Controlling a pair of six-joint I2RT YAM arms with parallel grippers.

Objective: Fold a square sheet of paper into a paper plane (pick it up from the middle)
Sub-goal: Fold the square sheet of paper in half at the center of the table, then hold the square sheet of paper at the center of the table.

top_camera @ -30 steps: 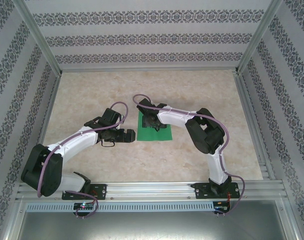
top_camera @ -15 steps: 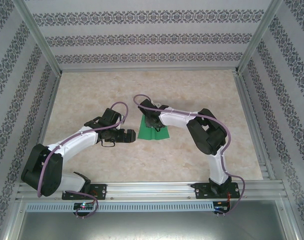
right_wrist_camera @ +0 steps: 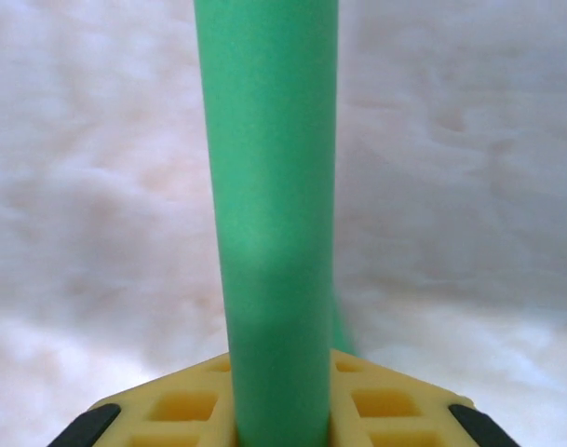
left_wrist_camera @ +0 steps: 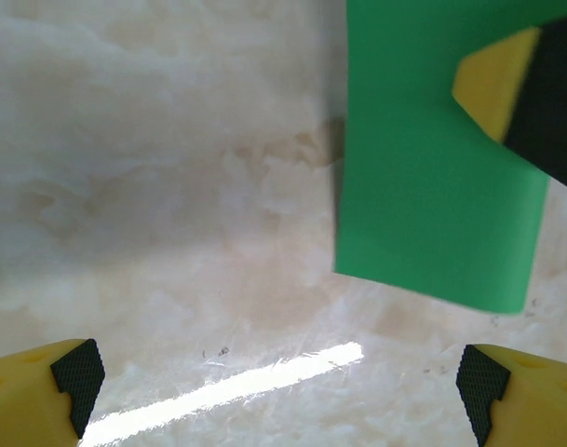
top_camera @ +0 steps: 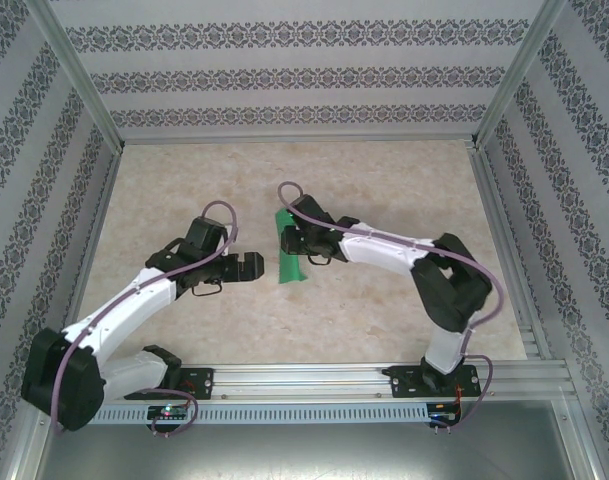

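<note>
Top external gives me the right arm (top_camera: 394, 252) reaching far out to the left: elbow bent up near the right rail, forearm lying low across the table (top_camera: 404, 170), wrist ending at mid-table. The right gripper (top_camera: 290, 243) is pinched on the sheet (top_camera: 291, 268), which from up here reads as a narrow green strip running away from me, gripped about halfway along. On the right wrist camera the sheet (right_wrist_camera: 269, 186) is bowed into a rounded fold, rising straight up from between the yellow fingers (right_wrist_camera: 395, 405) and squeezed tight there. The left arm (top_camera: 134, 300) sweeps up from its base and bends right. The left gripper (top_camera: 252, 267) is raised well above the table just left of the sheet, apart from it, jaws spread wide. Left wrist view confirms it: both fingertips (left_wrist_camera: 74, 372) sit at the frame's bottom corners with marble between them, and the sheet (left_wrist_camera: 432, 186) is ahead to the right with a right-gripper finger (left_wrist_camera: 492, 88) on it. I can't tell whether its lower edge touches the table.
</note>
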